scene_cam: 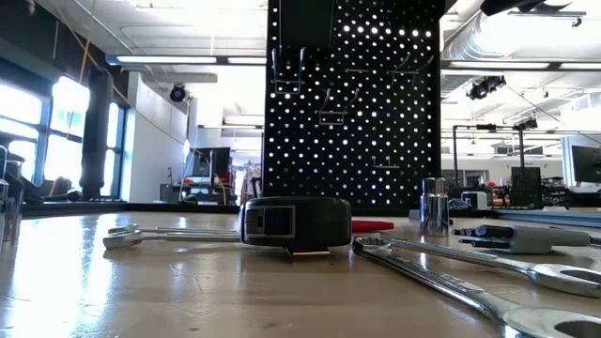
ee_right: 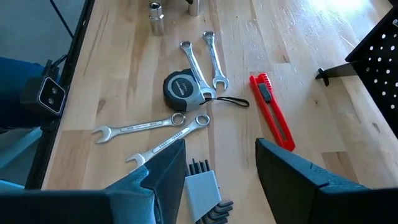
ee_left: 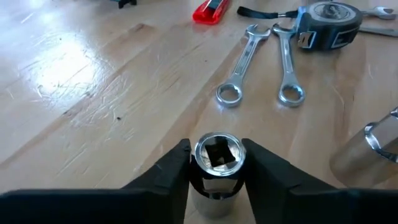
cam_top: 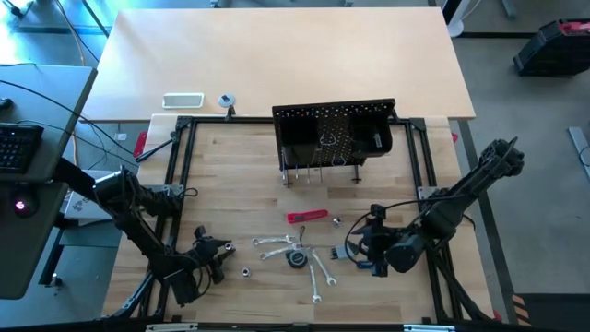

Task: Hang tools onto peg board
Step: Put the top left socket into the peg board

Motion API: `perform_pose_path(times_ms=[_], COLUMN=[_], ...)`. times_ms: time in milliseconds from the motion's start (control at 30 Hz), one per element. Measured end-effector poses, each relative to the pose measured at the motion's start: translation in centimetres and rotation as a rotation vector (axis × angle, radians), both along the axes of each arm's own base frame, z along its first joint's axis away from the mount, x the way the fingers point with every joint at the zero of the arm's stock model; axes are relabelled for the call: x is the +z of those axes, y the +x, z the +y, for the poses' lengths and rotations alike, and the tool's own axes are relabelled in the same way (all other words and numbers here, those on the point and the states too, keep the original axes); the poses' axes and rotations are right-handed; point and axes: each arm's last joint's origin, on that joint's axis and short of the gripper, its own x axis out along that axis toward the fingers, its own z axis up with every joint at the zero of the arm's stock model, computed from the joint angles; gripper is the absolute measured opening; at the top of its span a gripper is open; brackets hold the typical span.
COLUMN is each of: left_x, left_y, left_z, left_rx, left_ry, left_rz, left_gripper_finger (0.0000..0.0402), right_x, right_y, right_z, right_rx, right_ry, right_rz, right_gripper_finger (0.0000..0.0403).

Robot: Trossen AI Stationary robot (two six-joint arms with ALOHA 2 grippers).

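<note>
High view: black perforated metal peg board (cam_top: 334,136) standing upright at centre, slightly above the middle of the frame, a few thin hooks on its face. Below it, on the pale wooden table (cam_top: 240,175), tools scattered at lower centre: flat red-handled utility knife (cam_top: 307,217), round dark tape measure (cam_top: 296,258), slim silver wrenches (cam_top: 273,246) fanned to either side of the tape.

Left gripper (cam_top: 215,254) low at lower left of the frame, well apart from the peg board. Left wrist view: dark fingers (ee_left: 168,175) closed onto a short silver socket with a square hole (ee_left: 216,163), pads touching both its sides, socket upright between them. A second silver socket (ee_left: 372,148) at the right edge of that frame, two silver wrenches (ee_left: 239,67) and the tape measure (ee_left: 328,20) toward the top.

Right gripper (cam_top: 360,250) at lower right of centre in the high view. Right wrist view: fingers (ee_right: 163,169) spread wide, touching nothing, hovering over a grey holder of dark hex keys (ee_right: 205,191) at the bottom centre. Red knife (ee_right: 272,112) right of centre, four wrenches (ee_right: 202,57) around the tape measure (ee_right: 183,88).

Low view: tape measure (scene_cam: 295,223) in the middle foreground, peg board (scene_cam: 355,103) rising behind it.
</note>
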Motion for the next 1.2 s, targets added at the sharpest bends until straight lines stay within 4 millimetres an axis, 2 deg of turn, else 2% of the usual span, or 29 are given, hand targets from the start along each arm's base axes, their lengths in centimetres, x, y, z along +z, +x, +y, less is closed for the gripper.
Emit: perform_pose_path(times_ms=[233, 367, 600, 767, 900, 1033, 1200], left_x=[0.1, 1.2, 5.6, 9.4, 12.6, 15.5, 16.8], left_y=[0.0, 0.2, 1.6, 3.6, 6.1, 8.5, 10.7], left_z=[0.1, 0.6, 2.4, 3.3, 3.4, 4.0, 6.1], left_rx=[-0.004, 0.008, 0.008, -0.021, -0.13, -0.266, -0.385], left_ry=[0.017, 0.046, 0.189, 0.296, 0.363, 0.429, 0.457], left_rz=[0.004, -0.05, -0.188, -0.202, -0.205, -0.307, -0.41], left_gripper_finger=[0.0105, 0.0105, 0.0105, 0.0105, 0.0105, 0.0105, 0.0105], right_x=[0.0, 0.1, 0.5, 1.4, 1.5, 0.9, 0.8], right_y=[0.0, 0.0, 0.5, 1.1, 2.2, 3.9, 5.8], right_z=[-0.1, -0.1, 0.1, 0.6, 1.2, 1.6, 1.4], right_rx=[-0.014, -0.031, -0.031, -0.002, 0.037, 0.069, 0.062], right_ry=[-0.015, -0.03, -0.02, -0.012, -0.04, -0.094, -0.122], right_rz=[-0.011, -0.025, -0.095, -0.195, -0.259, -0.302, -0.377], right_gripper_finger=[0.0188, 0.0188, 0.0188, 0.0188, 0.0188, 0.0188, 0.0188])
